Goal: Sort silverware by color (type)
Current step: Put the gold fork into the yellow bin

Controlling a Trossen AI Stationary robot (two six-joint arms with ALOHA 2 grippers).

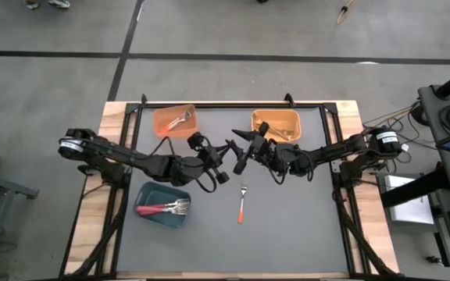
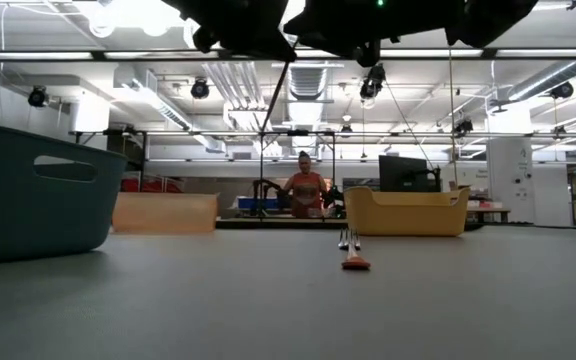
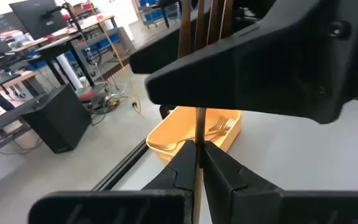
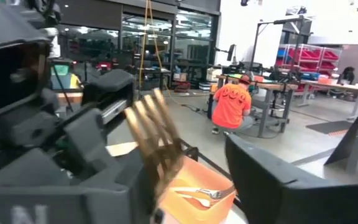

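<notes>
Overhead, both arms reached inward and met above the bench's middle. The left gripper (image 3: 199,163) pinched a gold fork (image 3: 197,74) upright, tight shut. The right gripper (image 1: 250,148) stood partly open around it, not gripping.

No brand, number or sign can be read with certainty. The back of the orange shirt (image 4: 232,99) worn by a person in the room behind the surface carries dark lettering, too small to make out. A few pale characters show on the dark gripper housing (image 4: 17,214) in the right wrist view, cut off at the edge and not legible.
</notes>
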